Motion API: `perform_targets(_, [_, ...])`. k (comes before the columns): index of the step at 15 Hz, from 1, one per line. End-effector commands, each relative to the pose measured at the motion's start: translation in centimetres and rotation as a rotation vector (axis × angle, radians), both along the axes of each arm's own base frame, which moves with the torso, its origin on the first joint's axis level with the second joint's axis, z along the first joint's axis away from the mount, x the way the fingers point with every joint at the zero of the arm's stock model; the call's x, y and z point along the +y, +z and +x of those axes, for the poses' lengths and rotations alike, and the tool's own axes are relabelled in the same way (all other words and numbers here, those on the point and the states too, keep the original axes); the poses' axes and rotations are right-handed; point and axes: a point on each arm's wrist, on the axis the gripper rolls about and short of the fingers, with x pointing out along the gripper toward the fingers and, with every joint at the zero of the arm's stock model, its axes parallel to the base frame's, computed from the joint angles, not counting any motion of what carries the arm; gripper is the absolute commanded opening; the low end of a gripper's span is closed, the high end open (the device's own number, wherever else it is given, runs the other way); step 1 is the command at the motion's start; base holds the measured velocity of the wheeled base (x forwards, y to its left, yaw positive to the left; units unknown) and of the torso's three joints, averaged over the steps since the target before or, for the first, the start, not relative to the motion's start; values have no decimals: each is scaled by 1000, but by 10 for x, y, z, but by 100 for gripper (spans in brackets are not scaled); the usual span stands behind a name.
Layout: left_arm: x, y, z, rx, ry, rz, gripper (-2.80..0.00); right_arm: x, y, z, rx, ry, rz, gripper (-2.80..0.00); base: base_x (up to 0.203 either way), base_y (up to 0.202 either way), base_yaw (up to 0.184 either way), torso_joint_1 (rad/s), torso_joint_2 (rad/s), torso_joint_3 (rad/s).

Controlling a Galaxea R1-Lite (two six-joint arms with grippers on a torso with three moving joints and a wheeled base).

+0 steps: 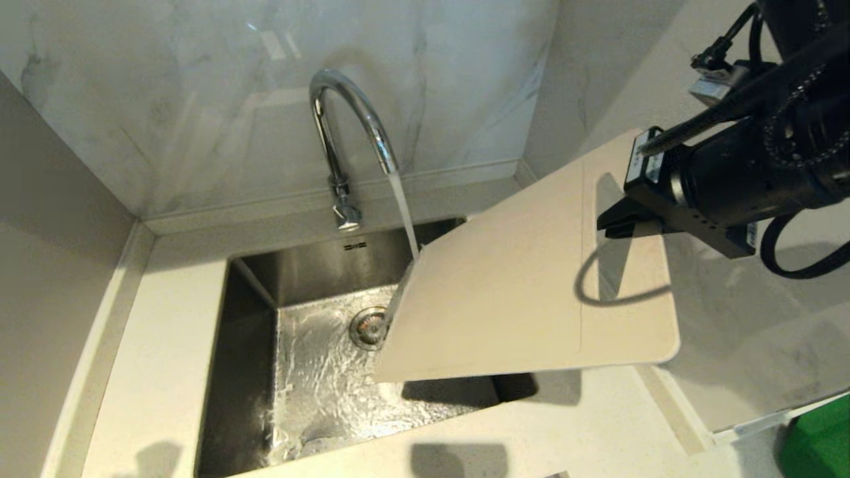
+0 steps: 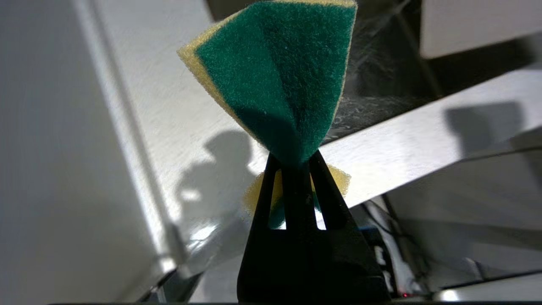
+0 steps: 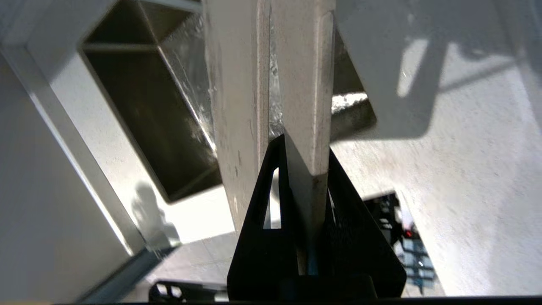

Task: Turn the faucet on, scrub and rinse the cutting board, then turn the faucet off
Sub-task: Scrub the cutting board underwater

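faucet (image 1: 345,133) at far edge of sink (image 1: 252,345), water stream landing on far-left corner of cutting board (image 1: 518,292). Board tilted over sink's right half, held at its right end by right gripper (image 1: 614,222). Left gripper (image 2: 294,169) pinching sponge (image 2: 279,76), near-left of sink.

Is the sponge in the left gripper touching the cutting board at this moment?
Apart. The left wrist view shows the sponge pinched in the left gripper, open space separating it from the cutting board.
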Motion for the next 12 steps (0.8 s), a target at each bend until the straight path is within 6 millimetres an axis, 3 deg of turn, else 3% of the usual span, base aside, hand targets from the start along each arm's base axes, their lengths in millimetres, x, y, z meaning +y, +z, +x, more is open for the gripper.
perform_targets(1, [-4,37,68,169,-111,-39,-280,-9,9,-24,-18,5,1,-280,0,0,0,0,0,0])
perform_targets(6, [-32,63,173,297,-398,-97,-280,-18,16,-50,-30,32,-16,-280,0,0,0,0,0,0])
perform_targets(9, [-68,86,229,273,-512,-130,-280,-18,15,-56,-21,41,-16,-280,0,0,0,0,0,0])
perform_targets(12, [-116,98,262,269,-625,-168,-280,-17,14,-62,-5,63,-18,-280,0,0,0,0,0,0])
